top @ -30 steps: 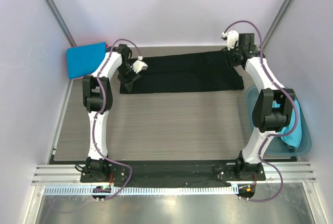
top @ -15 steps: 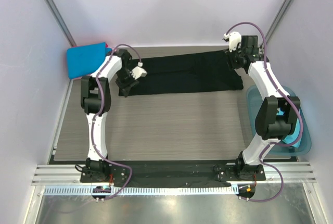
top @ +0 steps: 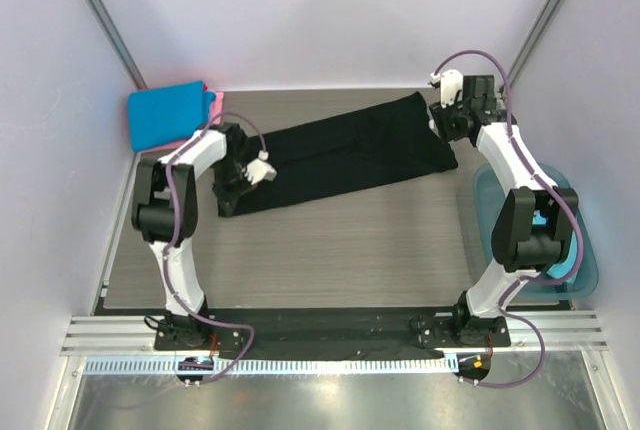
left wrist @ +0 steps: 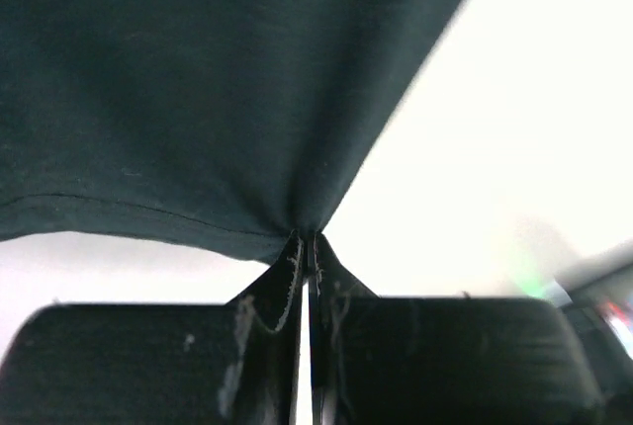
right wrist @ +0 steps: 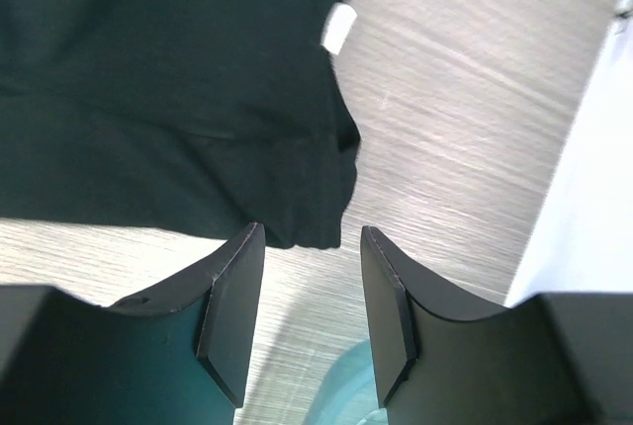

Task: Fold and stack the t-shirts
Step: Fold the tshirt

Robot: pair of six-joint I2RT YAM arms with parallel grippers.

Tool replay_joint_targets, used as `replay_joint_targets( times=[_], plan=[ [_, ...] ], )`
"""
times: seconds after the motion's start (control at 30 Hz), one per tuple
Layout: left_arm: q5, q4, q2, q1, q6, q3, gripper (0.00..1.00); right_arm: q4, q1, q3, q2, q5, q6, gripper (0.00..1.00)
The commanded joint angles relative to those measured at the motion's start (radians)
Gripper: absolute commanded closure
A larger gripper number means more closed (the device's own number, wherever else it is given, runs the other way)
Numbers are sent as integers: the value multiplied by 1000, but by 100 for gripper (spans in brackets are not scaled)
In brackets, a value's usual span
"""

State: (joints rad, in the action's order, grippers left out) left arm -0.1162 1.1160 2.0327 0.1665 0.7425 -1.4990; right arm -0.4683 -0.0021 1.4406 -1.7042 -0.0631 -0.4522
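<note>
Left gripper (left wrist: 307, 247) is clamping shut on a thin pinch of the black t-shirt (top: 350, 155) hem, at the end farthest from the teal plastic tub (top: 590, 285). That shirt is lying slantwise on the table (top: 330, 250), its other end just beside the tub. Over that end the right gripper (right wrist: 309, 247) is hovering with jaws apart, possibly not touching cloth. Pulling from one end alone is risking a slipped hem or a skewed, bunching fold. Well away from the tub, the bright blue shirt (top: 165, 118) and pink shirt (top: 214, 105) are sitting folded.

The table (top: 330, 250) lies open in front; the black t-shirt (top: 350, 155) spans behind, tub (top: 588, 260) seemingly at right.
</note>
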Motion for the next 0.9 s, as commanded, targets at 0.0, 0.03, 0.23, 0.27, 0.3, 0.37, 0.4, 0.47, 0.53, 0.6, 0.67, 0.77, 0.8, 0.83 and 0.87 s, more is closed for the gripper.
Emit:
replay_joint_targets(
  times=[0.0,0.03,0.23,0.27,0.3,0.37,0.4,0.47,0.53,0.6,0.67,0.77,0.8,0.83,0.87],
  plan=[
    [-40,209,-182,40,21,123,100,2,2,27,-57,-29,40,51],
    [-42,261,-221,53,15,184,100,-10,2,56,-78,-41,40,52],
    [-89,457,-425,206,-20,336,100,-55,2,167,-236,-80,38,52],
    [-114,476,-451,250,-32,356,100,-53,2,170,-248,-78,24,52],
    [-132,488,-460,272,-43,364,100,-55,2,173,-273,-76,20,52],
    [-160,511,-482,315,-78,387,100,-56,2,184,-293,-73,20,52],
    [-168,509,-497,356,-97,396,100,-55,2,185,-299,-67,15,52],
    [-169,496,-508,408,-136,416,100,-55,2,195,-314,-67,10,52],
    [-178,486,-520,433,-164,427,100,-53,2,210,-331,-64,4,52],
    [-192,485,-525,441,-178,431,100,-55,-4,222,-342,-63,0,51],
    [-178,489,-535,441,-169,442,100,-53,-18,245,-366,-57,-3,52],
    [-178,489,-537,447,-166,454,100,-55,-27,273,-400,-61,-8,52],
    [-178,487,-531,449,-164,457,100,-55,-29,279,-406,-64,-5,52],
    [-180,485,-528,452,-166,454,100,-58,-29,288,-416,-69,-6,52],
    [-178,482,-522,453,-166,456,100,-64,-29,293,-423,-85,-6,52]
  ],
)
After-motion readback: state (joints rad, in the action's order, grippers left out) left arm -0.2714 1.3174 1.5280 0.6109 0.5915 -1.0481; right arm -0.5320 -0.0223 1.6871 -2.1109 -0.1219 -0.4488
